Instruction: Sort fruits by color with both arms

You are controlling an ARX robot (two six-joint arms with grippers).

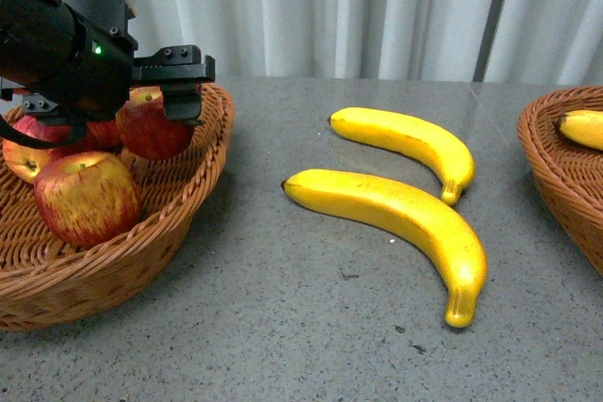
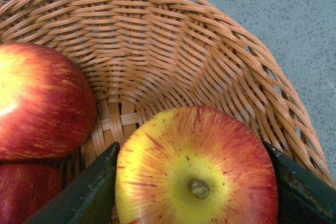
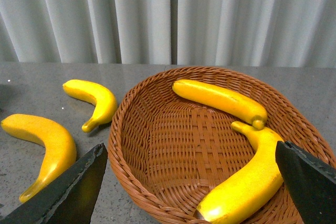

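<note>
My left gripper [image 1: 158, 105] is opening around a red apple [image 1: 151, 129] in the left wicker basket [image 1: 203, 185]. In the left wrist view the apple [image 2: 197, 150] sits stem-up between both fingers [image 2: 89, 192]. Three more apples [image 1: 87, 197] lie in that basket. Two yellow bananas [image 1: 405, 143] [image 1: 396, 223] lie on the grey table. My right gripper [image 3: 191, 182] is open and empty above the right basket [image 3: 157, 145], which holds two bananas [image 3: 218, 99] [image 3: 247, 179]. The right gripper is out of the front view.
The right basket [image 1: 556, 167] shows at the front view's right edge with a banana [image 1: 584, 127] in it. White curtains [image 1: 358, 7] hang behind the table. The two loose bananas also show in the right wrist view [image 3: 94, 98] [image 3: 44, 142].
</note>
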